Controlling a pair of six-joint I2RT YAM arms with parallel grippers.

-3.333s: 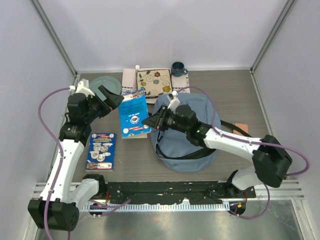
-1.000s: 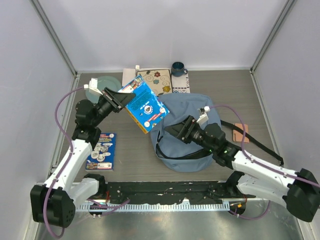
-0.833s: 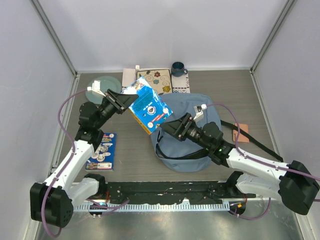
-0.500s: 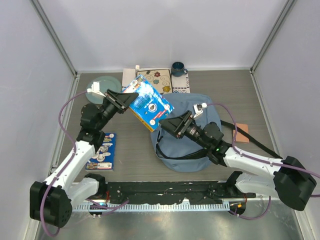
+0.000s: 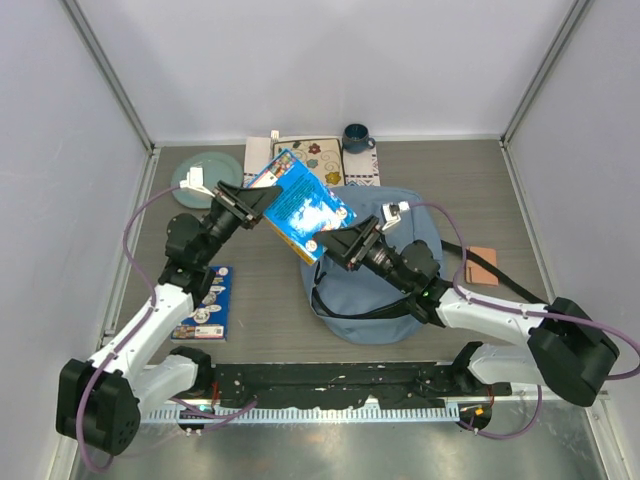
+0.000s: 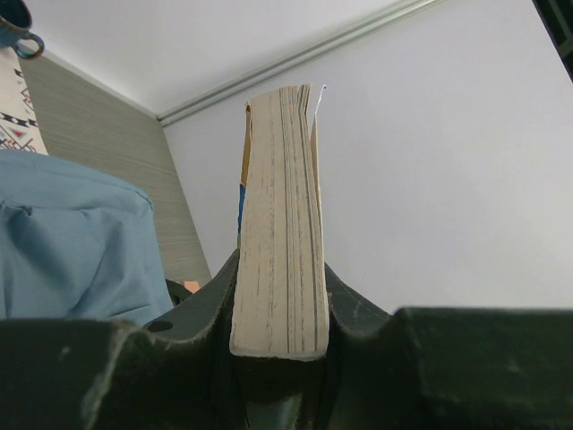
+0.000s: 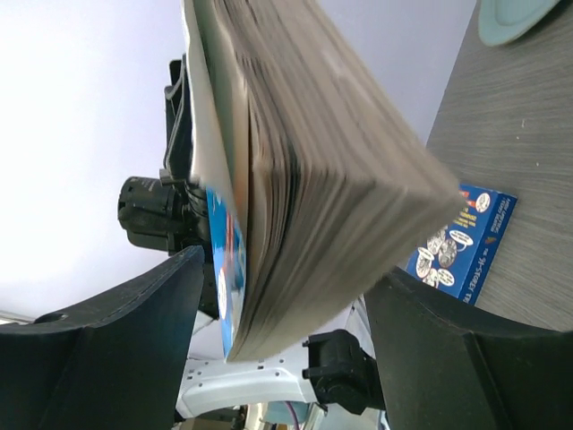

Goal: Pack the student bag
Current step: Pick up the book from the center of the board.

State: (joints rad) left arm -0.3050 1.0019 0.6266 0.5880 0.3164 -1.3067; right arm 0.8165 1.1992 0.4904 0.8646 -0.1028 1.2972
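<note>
A thick blue book (image 5: 303, 205) hangs tilted in the air, above the left edge of the light-blue student bag (image 5: 420, 225). My left gripper (image 5: 255, 198) is shut on the book's left end; in the left wrist view its page edge (image 6: 279, 224) is clamped between the fingers (image 6: 358, 313), with the bag (image 6: 72, 242) at the left. My right gripper (image 5: 347, 244) stands open around the book's lower right corner. In the right wrist view the book (image 7: 304, 170) sits between the spread fingers (image 7: 116, 358), with a gap on each side.
A second blue book (image 5: 203, 300) lies flat at the left near my left arm, also seen in the right wrist view (image 7: 466, 233). A teal plate (image 5: 200, 170), an embroidered mat (image 5: 310, 160) and a dark mug (image 5: 355, 137) sit at the back. An orange pad (image 5: 482, 265) lies right of the bag.
My left arm has taken the book from my right gripper and swung it right over the bag. My right gripper has opened and moved to the book's corner.
</note>
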